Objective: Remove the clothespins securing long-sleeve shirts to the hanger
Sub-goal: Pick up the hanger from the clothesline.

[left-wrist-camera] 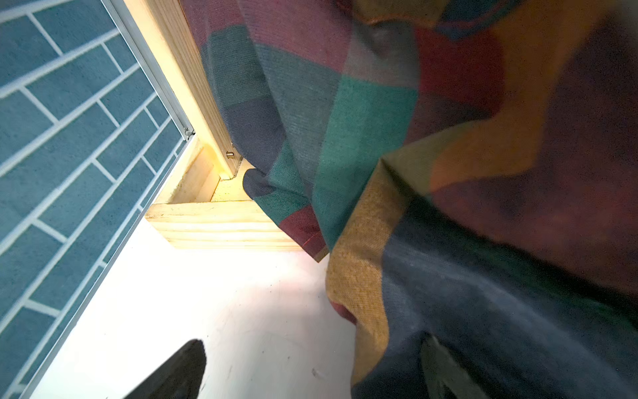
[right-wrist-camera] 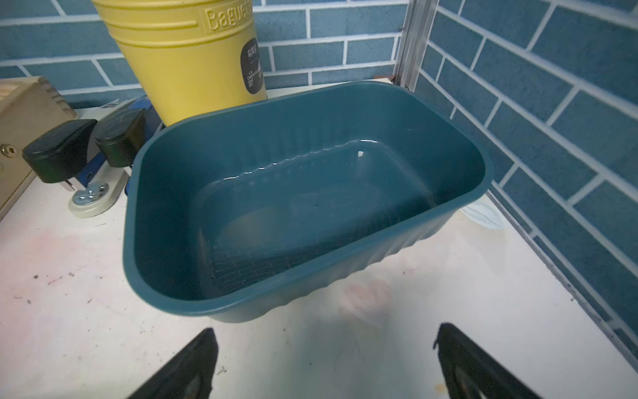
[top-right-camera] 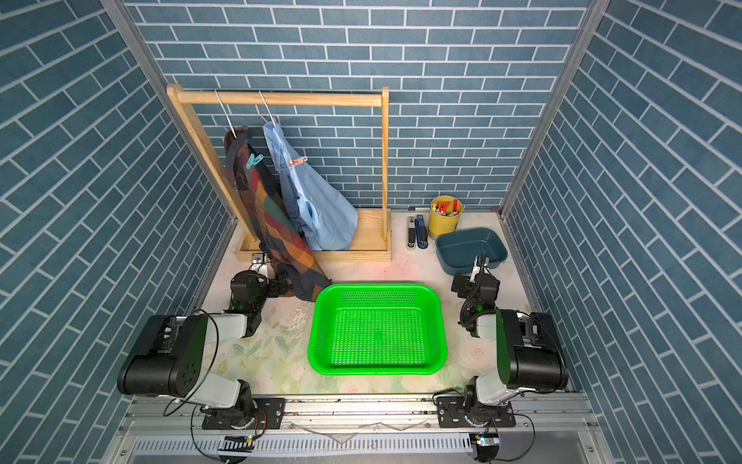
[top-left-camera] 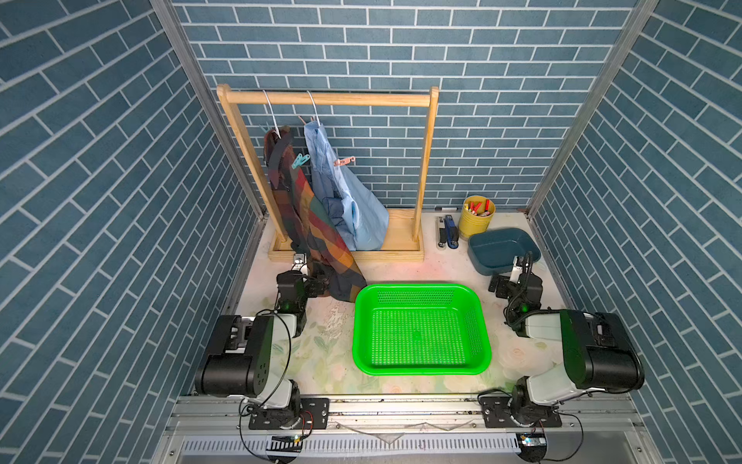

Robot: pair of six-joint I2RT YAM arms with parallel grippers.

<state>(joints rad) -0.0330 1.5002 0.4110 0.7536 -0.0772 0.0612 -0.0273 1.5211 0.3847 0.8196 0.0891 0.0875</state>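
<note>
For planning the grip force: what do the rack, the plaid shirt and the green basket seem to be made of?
Rack: pale wood, seemingly unvarnished; grain shows. Plaid shirt: woven cloth, matte; threads visible. Green basket: probably plastic, glossy, perforated.

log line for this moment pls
left gripper: open, at plaid shirt | right gripper: open, facing blue bin | teal clothespin, pink clothespin: not removed

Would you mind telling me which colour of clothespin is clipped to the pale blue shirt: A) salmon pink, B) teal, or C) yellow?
A: a salmon pink clothespin grips the pale blue shirt, while a teal clothespin is on the plaid shirt.
</note>
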